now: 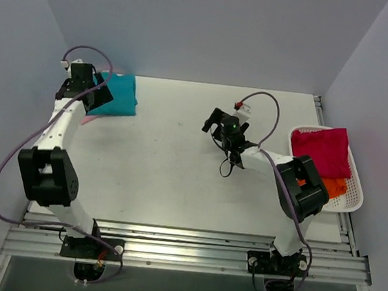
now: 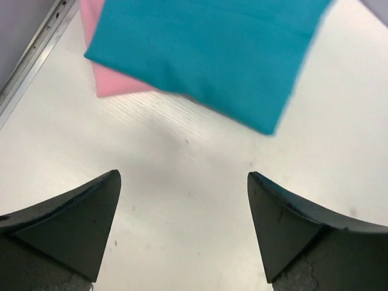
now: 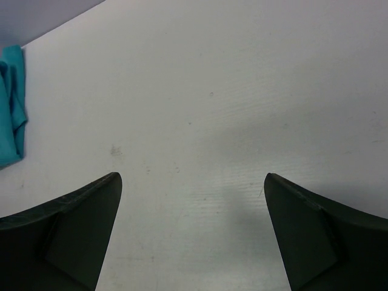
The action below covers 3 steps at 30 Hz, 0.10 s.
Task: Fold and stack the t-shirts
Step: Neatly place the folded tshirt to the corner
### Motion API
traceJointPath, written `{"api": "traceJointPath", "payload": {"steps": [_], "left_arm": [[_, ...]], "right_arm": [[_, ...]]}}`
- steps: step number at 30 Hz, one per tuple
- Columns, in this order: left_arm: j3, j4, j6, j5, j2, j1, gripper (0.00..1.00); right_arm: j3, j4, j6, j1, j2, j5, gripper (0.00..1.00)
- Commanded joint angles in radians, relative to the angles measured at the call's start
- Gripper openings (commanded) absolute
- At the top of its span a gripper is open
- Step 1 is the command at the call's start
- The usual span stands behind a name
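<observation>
A folded teal t-shirt [image 1: 119, 96] [image 2: 212, 54] lies at the table's back left corner, on top of a light pink t-shirt [image 2: 115, 82] whose edge shows beneath it. My left gripper [image 1: 93, 97] [image 2: 183, 174] hovers just in front of this pile, open, with only bare table between its fingers. Near the middle of the table my right gripper [image 1: 212, 119] [image 3: 192, 176] is also open and empty. The teal t-shirt [image 3: 11, 115] shows at the left edge of the right wrist view. A magenta t-shirt [image 1: 325, 149] and an orange one [image 1: 335, 187] lie crumpled in the basket.
A white plastic basket [image 1: 355, 201] sits at the table's right edge. Grey walls close in on the left, back and right. A metal rail [image 2: 30, 57] runs along the table's edge beside the pile.
</observation>
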Motion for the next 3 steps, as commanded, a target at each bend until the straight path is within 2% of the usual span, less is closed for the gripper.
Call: {"api": "traceJointPath", "payload": {"steps": [1,3], "left_arm": [[-0.159,0.096,0.090,-0.126,-0.249,-0.138,0.94],[-0.284,0.123,0.087,-0.183,-0.365,-0.222,0.94]], "right_arm": [[-0.054,-0.015,-0.014,0.032,-0.119,0.080,1.00],[-0.110,-0.015,-0.014,0.050,-0.177,0.109,1.00]]}}
